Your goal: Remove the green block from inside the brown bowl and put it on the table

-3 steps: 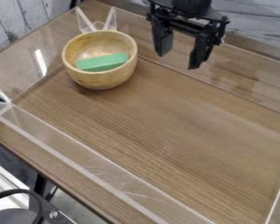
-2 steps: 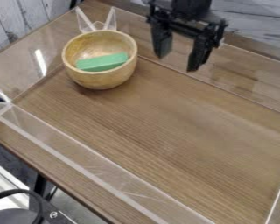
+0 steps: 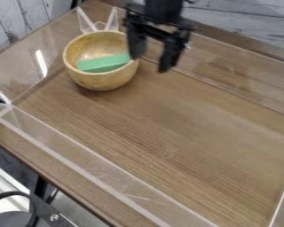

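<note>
The green block lies flat inside the brown bowl, which stands at the far left of the table. My gripper hangs just right of the bowl's rim, pointing down. Its two black fingers are spread apart and hold nothing. The left finger partly covers the bowl's right rim in the picture. It is above the tabletop, not touching the block.
Clear transparent walls run along the table's edges, with a seam near the front left. A dark frame and cables show below the front edge.
My gripper has moved left across the table, from well right of the bowl to right beside its rim. The block and bowl have stayed put.
</note>
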`<state>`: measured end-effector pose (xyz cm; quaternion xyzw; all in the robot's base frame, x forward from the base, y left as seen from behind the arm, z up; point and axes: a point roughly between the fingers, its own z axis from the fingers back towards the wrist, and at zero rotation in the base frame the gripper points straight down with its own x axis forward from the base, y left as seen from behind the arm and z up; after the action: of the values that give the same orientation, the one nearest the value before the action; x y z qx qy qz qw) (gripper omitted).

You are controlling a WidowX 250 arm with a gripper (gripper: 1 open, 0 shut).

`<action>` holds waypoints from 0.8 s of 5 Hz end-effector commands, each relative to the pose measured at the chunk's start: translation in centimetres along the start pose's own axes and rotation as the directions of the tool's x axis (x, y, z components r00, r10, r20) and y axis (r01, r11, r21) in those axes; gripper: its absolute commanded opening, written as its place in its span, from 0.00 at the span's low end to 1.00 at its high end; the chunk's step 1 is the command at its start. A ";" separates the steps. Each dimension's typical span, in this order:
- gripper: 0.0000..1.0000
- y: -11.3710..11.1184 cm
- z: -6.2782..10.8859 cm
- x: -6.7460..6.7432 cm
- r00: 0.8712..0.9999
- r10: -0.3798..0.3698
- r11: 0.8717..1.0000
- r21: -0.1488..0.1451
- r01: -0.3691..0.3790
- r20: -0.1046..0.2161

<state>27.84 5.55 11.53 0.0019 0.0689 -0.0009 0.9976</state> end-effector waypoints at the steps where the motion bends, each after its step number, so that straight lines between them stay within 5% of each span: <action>1: 1.00 3.3 1.8 0.6 0.997 -0.001 1.000 0.019 -0.001 0.073; 4: 1.00 7.2 0.0 1.3 0.996 0.060 0.998 0.024 -0.062 0.067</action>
<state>28.28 12.09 9.64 0.0030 0.0677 0.0275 0.9973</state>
